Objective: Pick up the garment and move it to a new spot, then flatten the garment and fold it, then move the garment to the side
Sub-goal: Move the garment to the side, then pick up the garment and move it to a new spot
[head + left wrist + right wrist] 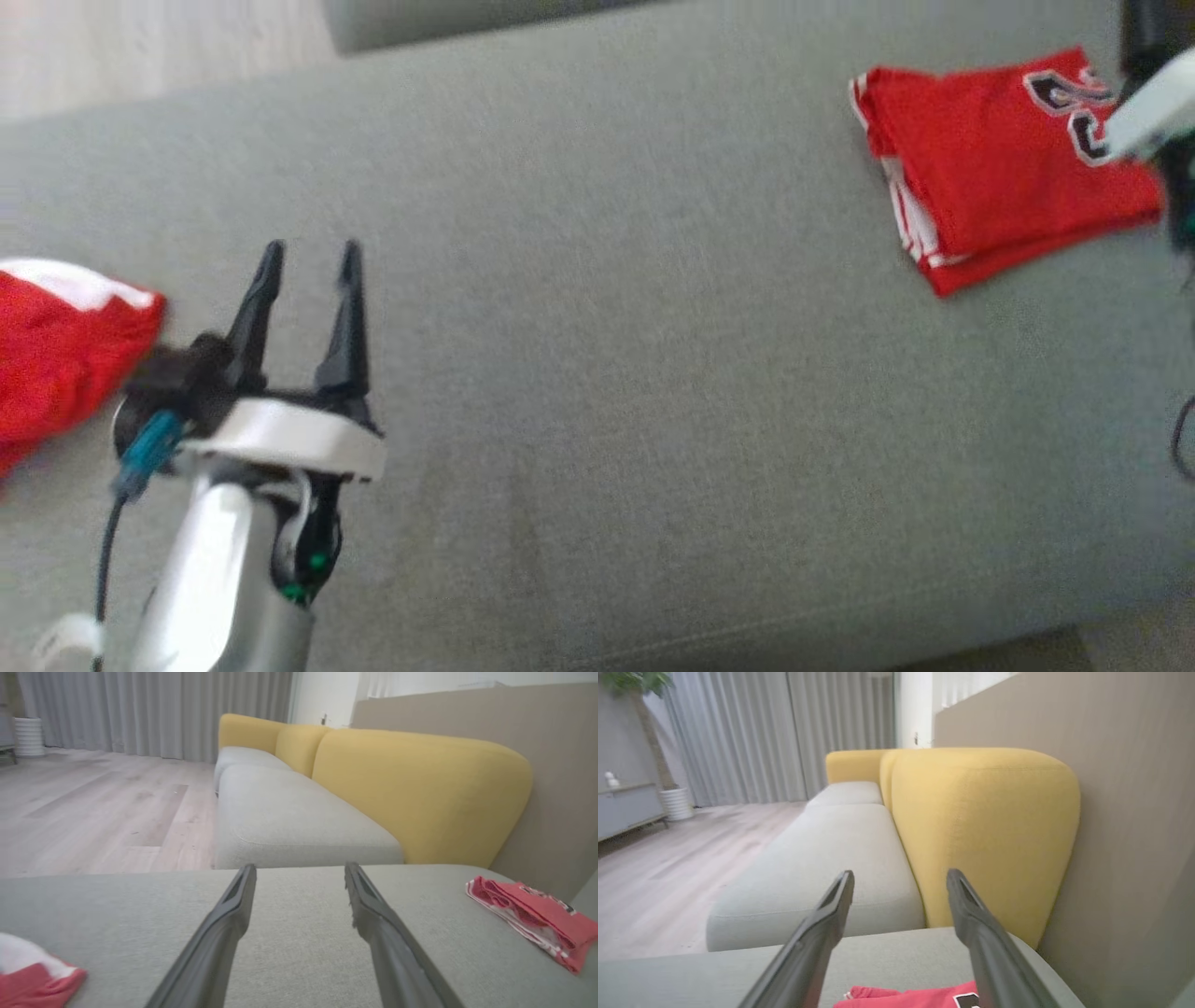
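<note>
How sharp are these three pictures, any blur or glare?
Head view: soft motion blur, smearing the left gripper and the folded red jersey. Left wrist view: fairly sharp, even daylight, no glare. Right wrist view: slightly soft, the yellow backrest hazy at its edges.

Head view: above the grey seat (653, 373), facing down.
Left wrist view: low, along the left fingers (226, 924) toward the yellow backrest (420, 793).
Right wrist view: same heading along the right fingers (817, 938), nearer.
Shared: folded red garment (990, 177), right of left fingers.

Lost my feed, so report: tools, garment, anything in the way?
Left tool open, empty. Right tool open, over folded red garment. Another red cloth at far left.
</note>
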You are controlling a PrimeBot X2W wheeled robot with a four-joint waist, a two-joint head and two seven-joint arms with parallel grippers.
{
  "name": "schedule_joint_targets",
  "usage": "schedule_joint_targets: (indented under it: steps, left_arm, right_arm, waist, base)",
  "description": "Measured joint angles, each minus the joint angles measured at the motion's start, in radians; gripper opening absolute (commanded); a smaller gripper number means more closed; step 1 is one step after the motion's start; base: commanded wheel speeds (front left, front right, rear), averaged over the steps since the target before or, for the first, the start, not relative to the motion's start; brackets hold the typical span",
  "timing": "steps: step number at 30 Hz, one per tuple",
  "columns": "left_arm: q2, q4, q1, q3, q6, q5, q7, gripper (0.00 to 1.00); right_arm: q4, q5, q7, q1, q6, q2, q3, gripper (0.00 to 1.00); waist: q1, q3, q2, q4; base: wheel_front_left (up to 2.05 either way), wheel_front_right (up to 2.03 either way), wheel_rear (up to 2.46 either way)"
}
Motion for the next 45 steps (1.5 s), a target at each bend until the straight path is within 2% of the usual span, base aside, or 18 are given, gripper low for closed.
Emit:
schedule_joint_targets:
  steps: [6, 8, 10, 12, 18, 23, 30, 39, 45]
  left_arm:
    - [0.005, -0.028, 0.100, 0.060, 0.019, -0.019, -0.004, 1.00]
    - [0.005, -0.033, 0.130, 0.067, 0.020, -0.026, -0.006, 1.00]
    - [0.003, -0.031, 0.137, 0.072, 0.025, -0.026, -0.006, 1.00]
    - [0.002, -0.029, 0.156, 0.097, 0.046, -0.024, -0.006, 1.00]
    - [0.001, -0.019, 0.191, 0.126, 0.043, -0.001, -0.006, 1.00]
    - [-0.015, -0.023, 0.232, 0.130, 0.018, 0.022, -0.006, 1.00]
    - [-0.037, -0.029, 0.273, 0.151, 0.005, 0.049, -0.006, 1.00]
    - [-0.044, -0.027, 0.271, 0.153, -0.008, 0.075, -0.006, 1.00]
    - [-0.048, -0.016, 0.262, 0.156, -0.012, 0.086, -0.006, 1.00]
  right_arm:
    - [-0.208, 0.005, -0.064, 0.230, 0.000, 0.014, -0.021, 1.00]
    - [-0.304, -0.001, -0.080, 0.358, 0.000, 0.020, -0.072, 1.00]
    - [-0.332, -0.003, -0.080, 0.402, 0.000, 0.026, -0.088, 1.00]
    - [-0.413, -0.014, -0.082, 0.538, 0.000, 0.063, -0.106, 1.00]
    - [-0.512, -0.038, -0.102, 0.739, 0.000, 0.114, -0.119, 1.00]
    - [-0.576, -0.070, -0.125, 0.821, 0.000, 0.146, -0.117, 1.00]
    - [-0.623, -0.083, -0.142, 0.920, 0.000, 0.198, -0.129, 1.00]
    - [-0.643, -0.112, -0.143, 0.926, 0.000, 0.207, -0.137, 1.00]
    - [-0.643, -0.121, -0.140, 0.927, 0.000, 0.212, -0.141, 1.00]
  waist:
    - [0.0000, -0.115, 0.0000, 0.037]
    - [0.0000, -0.146, 0.0000, 0.067]
    - [0.0000, -0.154, 0.0000, 0.077]
    - [-0.0001, -0.178, 0.0000, 0.103]
    - [0.0000, -0.203, 0.0000, 0.139]
    - [0.0000, -0.209, 0.0000, 0.156]
    - [0.0000, -0.205, 0.0000, 0.162]
    - [0.0000, -0.199, 0.0000, 0.153]
    - [0.0000, -0.202, 0.0000, 0.170]
  base:
    - [0.00, 0.00, 0.00]
    - [0.00, 0.00, 0.00]
    - [0.00, 0.00, 0.00]
    - [0.00, 0.00, 0.00]
    - [0.00, 0.00, 0.00]
    - [0.00, 0.00, 0.00]
    - [0.00, 0.00, 0.00]
    - [0.00, 0.00, 0.00]
    - [0.00, 0.00, 0.00]
